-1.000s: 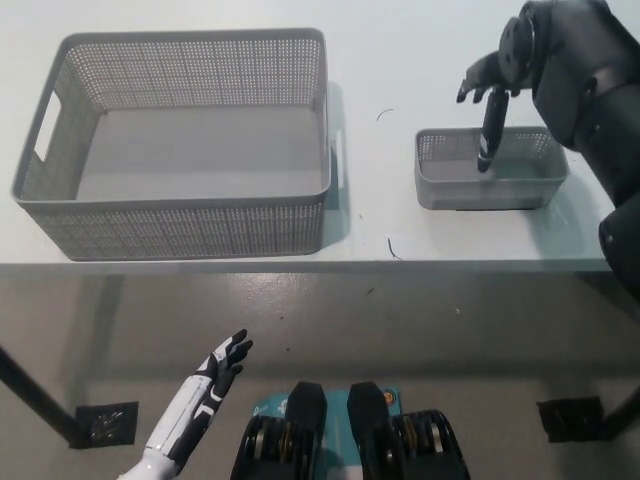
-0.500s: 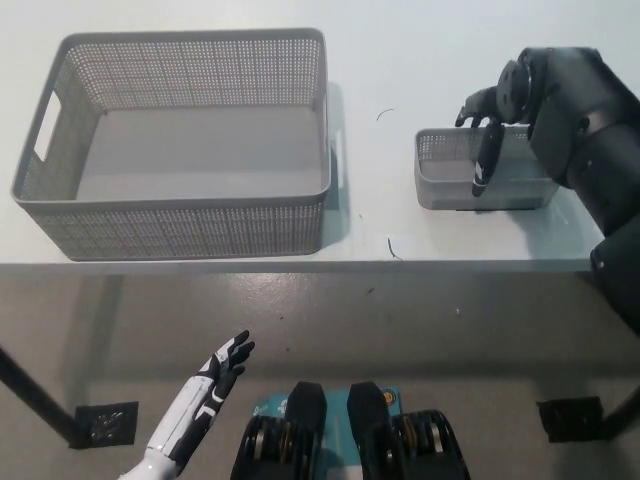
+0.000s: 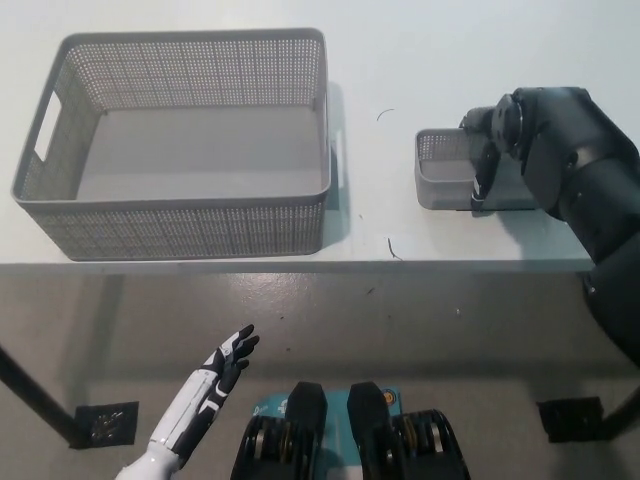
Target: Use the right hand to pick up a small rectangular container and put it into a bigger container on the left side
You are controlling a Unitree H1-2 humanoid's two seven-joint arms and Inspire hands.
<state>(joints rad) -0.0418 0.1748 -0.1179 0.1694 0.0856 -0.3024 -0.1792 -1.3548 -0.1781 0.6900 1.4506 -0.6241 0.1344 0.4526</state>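
The small grey mesh container (image 3: 443,170) stands on the white table (image 3: 400,60) at the right. My black right hand (image 3: 490,160) is down on it and covers its right half, so only the left end shows. How the hand grips it is hidden by the wrist and forearm. The bigger grey mesh basket (image 3: 190,205) stands at the left of the table, with nothing inside. My white left hand (image 3: 225,365) rests low at the lower left, below the table's front edge, fingers spread and holding nothing.
A strip of bare table about a hand's width separates the two baskets. The table's front edge runs across the picture just below both. Grey floor and a dark table leg (image 3: 40,405) show beneath.
My right hand has come down and forward from above the small container's back rim onto the container, and now covers much more of it. The container and the big basket have not moved.
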